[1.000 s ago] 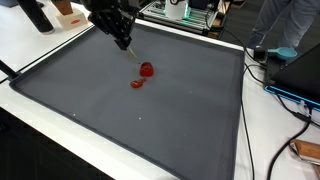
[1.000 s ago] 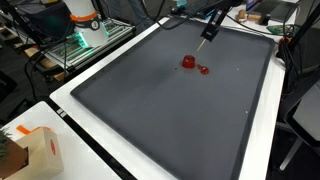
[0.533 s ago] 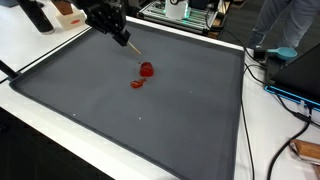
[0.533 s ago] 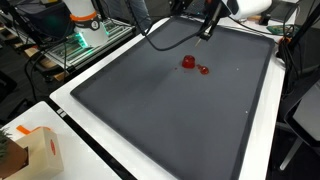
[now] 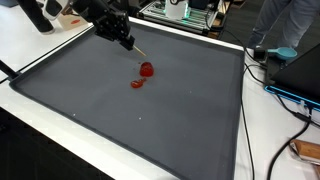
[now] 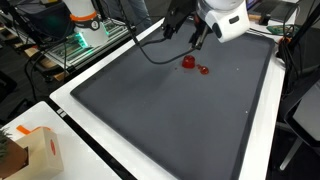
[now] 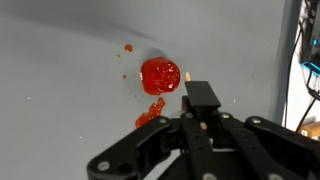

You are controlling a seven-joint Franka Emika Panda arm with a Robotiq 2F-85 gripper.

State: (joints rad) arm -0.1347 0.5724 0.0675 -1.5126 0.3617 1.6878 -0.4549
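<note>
Stick point(image 7: 187, 75), thin, pale; red blob point(image 7: 160, 76), glossy

White tabletop point(image 5: 35, 45) carries a dark grey mat point(image 5: 150, 125). On the mat: red blob point(image 5: 147, 69), red smear point(image 5: 137, 84) just beside it. Cardboard box point(image 6: 38, 150) sits on the tabletop, well apart from the blob.

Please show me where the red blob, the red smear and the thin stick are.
red blob point(image 7: 160, 75), wrist view, its middle.
red smear point(image 7: 150, 113), wrist view, its middle.
thin stick point(image 5: 136, 49), an exterior view, its shaft.
</note>
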